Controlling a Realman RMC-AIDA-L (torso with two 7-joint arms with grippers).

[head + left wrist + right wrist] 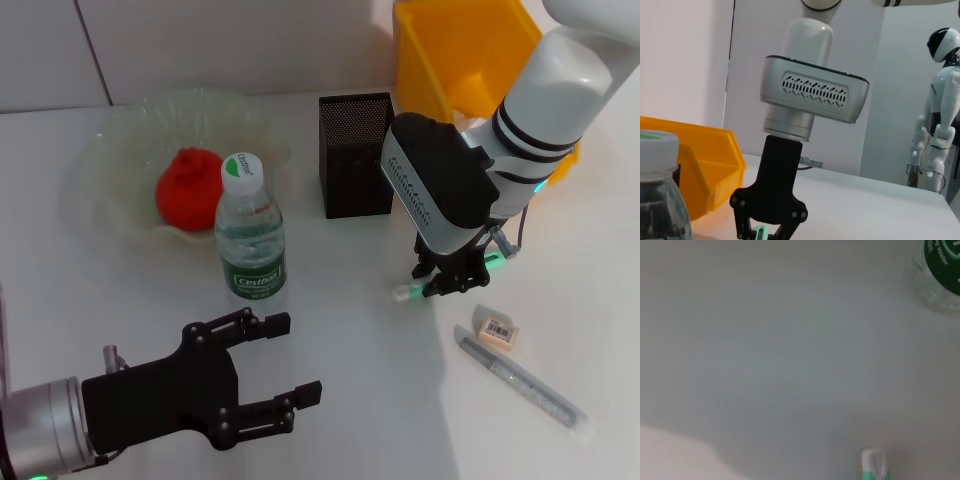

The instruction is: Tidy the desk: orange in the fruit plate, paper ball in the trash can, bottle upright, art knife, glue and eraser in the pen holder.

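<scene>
In the head view, the right gripper (446,281) stood low over the white surface (360,350), its fingers closed on a green-and-white glue stick (408,293) whose end poked out toward the bottle (251,232). The bottle stood upright, and the orange (188,187) already lay in the fruit plate (100,190). The pen holder (356,155) sat just behind the right gripper, with the trash can (455,55) beyond it. The eraser (497,328) and the art knife (520,380) lay on the surface nearby. The left gripper (265,375) hung near the front edge, its fingers spread and empty.

The left wrist view showed the right gripper (767,234) from across the surface, a green sliver between its fingers.

The right wrist view showed the glue's tip (874,464) above bare surface and part of the bottle in the top right corner.

To do this step well, the glue probably needed lifting clear of the mesh rim, centring over the opening, then dropping end-first.
</scene>
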